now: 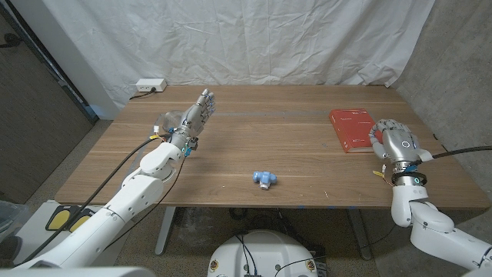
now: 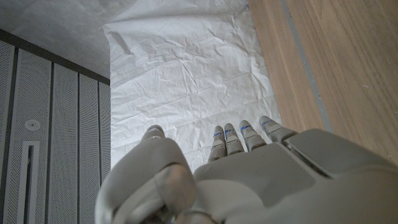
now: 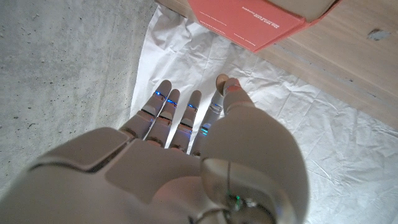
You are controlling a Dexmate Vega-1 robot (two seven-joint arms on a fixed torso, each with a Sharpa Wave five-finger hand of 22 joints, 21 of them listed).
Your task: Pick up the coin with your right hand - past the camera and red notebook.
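Wooden and broad, the desk (image 1: 254, 146) carries little that plainly answers to the task, and that is the first danger: no coin can be made out on it, so another reach launched now would be aimed at nothing. The red notebook (image 1: 351, 129) lies near the right edge, just beside the right hand (image 1: 396, 143), which hovers with fingers bent, holding a small round coin-like disc between thumb and forefinger; in the right wrist view those fingers (image 3: 168, 109) point toward the white backdrop with the notebook's corner close by. A sweep forward from there could catch the cover and shove it, perhaps onto whatever small thing lies beyond. The left hand (image 1: 196, 117) is raised over the far left of the desk, fingers straight and close together, empty, well apart from the notebook. Near the front middle sits a small blue and white object (image 1: 264, 178), too small to identify; it may be the camera the task names, though that is only a guess. A clear, faint thing (image 1: 164, 121) beside the left hand is mostly hidden by it. A thin coin would also be hard to pinch off bare wood again.
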